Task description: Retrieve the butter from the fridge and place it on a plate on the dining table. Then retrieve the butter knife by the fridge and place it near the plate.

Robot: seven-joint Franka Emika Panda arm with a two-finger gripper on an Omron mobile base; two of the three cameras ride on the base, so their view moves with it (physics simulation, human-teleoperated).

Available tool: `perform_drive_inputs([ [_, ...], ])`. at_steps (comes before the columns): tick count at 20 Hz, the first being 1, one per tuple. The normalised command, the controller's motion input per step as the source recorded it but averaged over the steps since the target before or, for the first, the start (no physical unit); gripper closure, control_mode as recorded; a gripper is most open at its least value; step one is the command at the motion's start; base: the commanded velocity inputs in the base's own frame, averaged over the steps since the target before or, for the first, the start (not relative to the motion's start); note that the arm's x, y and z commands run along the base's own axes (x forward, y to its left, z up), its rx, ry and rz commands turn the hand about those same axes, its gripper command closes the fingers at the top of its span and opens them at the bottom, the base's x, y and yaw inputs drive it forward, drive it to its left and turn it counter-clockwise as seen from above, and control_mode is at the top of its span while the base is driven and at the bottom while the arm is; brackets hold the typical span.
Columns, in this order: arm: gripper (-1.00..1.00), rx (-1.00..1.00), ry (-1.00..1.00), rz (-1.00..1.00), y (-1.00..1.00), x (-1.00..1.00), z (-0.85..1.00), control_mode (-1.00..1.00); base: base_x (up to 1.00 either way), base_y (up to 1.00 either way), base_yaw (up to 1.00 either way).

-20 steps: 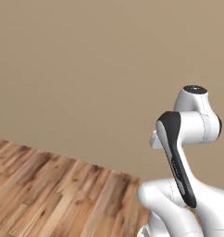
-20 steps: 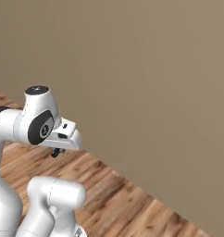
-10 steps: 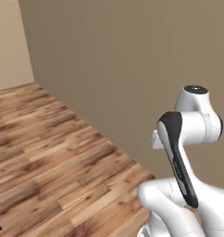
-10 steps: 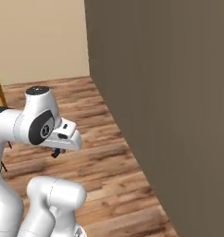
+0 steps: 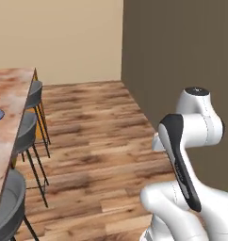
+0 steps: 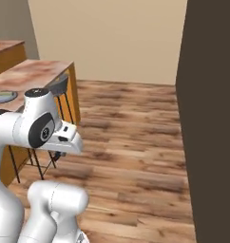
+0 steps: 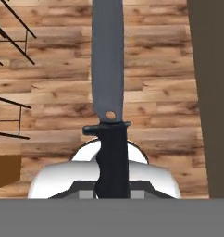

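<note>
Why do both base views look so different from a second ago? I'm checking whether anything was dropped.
The base turned: blank wall gave way to the dining table, stools and plate. The arm's pose is unchanged; the hand grips the butter knife.

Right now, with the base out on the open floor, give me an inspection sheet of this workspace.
Surface: dining table, reddish marbled top, at the left of both base views.
Job's things: butter knife, dark handle toward the camera and blade pointing away; plate on the table; butter on the plate.
Clutter: grey stools along the table edge.
End effector: shut on the knife handle.
Cables: nothing seen.
Surroundings: wood floor, beige wall, dark wall at the right.
</note>
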Motion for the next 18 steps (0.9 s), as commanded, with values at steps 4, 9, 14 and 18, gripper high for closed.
perform_drive_inputs([
  [4, 1.00, 0.00, 0.00, 0.00, 0.00, 0.00, 0.00, 1.00, 0.79, -0.44, 0.70],
  [9, 1.00, 0.00, 0.00, 0.00, 0.00, 0.00, 0.00, 1.00, 0.81, -0.34, 0.76],
  [14, 1.00, 0.00, 0.00, 0.00, 0.00, 0.00, 0.00, 1.00, 0.99, -0.59, 0.60],
  [18, 1.00, 0.00, 0.00, 0.00, 0.00, 0.00, 0.00, 1.00, 0.98, -0.78, 0.55],
])
